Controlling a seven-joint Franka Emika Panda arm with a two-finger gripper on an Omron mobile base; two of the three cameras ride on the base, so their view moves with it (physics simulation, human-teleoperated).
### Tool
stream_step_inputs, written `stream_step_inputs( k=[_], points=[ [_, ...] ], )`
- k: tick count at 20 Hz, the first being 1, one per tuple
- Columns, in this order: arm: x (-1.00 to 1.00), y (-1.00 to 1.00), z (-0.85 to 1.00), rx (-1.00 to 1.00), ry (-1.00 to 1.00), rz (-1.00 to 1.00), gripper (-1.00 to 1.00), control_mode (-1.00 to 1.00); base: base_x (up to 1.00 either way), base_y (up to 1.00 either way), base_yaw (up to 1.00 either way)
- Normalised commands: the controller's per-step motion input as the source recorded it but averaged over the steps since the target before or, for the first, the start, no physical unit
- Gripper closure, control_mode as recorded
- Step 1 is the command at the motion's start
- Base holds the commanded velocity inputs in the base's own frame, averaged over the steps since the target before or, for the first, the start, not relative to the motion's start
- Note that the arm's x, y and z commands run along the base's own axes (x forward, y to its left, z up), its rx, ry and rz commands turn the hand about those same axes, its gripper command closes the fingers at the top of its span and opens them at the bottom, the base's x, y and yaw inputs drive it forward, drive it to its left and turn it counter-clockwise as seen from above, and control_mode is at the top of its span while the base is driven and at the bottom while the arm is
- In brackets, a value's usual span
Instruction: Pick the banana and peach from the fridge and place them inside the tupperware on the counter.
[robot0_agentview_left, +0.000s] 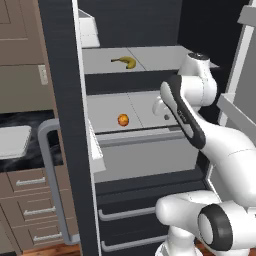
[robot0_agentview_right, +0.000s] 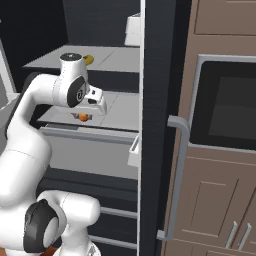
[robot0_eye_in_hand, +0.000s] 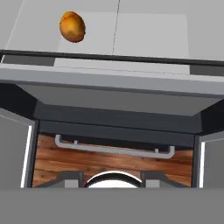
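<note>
From the left base view, the small curved yellow banana (robot0_agentview_left: 125, 61) lies on the top pale grey shelf of the tall black fridge (robot0_agentview_left: 65, 75). The small round orange-red peach (robot0_agentview_left: 123, 119) sits one shelf lower. The shallow white tupperware (robot0_agentview_left: 12, 141) rests on the black marble counter (robot0_agentview_left: 35, 150). From the right base view, the peach (robot0_agentview_right: 83, 117) peeks out just under the white arm's hand. In the hand view, the peach (robot0_eye_in_hand: 72, 26) sits on the shelf, well apart from the hand. The gripper is open, not clenched.

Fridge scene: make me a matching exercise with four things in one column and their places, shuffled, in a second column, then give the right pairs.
Things:
1. banana
2. peach
3. tupperware
4. drawer handles

Places:
A. on the black counter, left of the fridge
B. on the upper fridge shelf
C. on the brown fronts below the counter
D. on the lower fridge shelf, one level below the other fruit

Pairs: 1-B, 2-D, 3-A, 4-C
</note>
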Motion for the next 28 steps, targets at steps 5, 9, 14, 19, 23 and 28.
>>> stream_step_inputs(
  k=[5, 9, 14, 19, 23, 28],
  points=[
    [-0.18, 0.0, 0.04, 0.0, -0.3, 0.0, -1.0, -1.0, 0.0, 0.0, 0.0],
    [-0.18, 0.02, 0.39, 0.0, -0.62, 0.0, -1.0, -1.0, 0.0, 0.0, 0.0],
    [-0.01, 0.12, 0.53, 0.03, -0.53, 0.0, -1.0, -1.0, 0.0, 0.0, 0.0],
    [0.09, 0.22, 0.63, 0.05, -0.3, 0.0, -1.0, -1.0, 0.0, 0.0, 0.0],
    [0.28, 0.33, 0.5, 0.07, -0.04, -0.02, -1.0, -1.0, 0.0, 0.0, 0.0],
    [0.45, 0.19, 0.38, 0.08, 0.1, -0.01, -1.0, -1.0, 0.0, 0.0, 0.0]
  ],
)
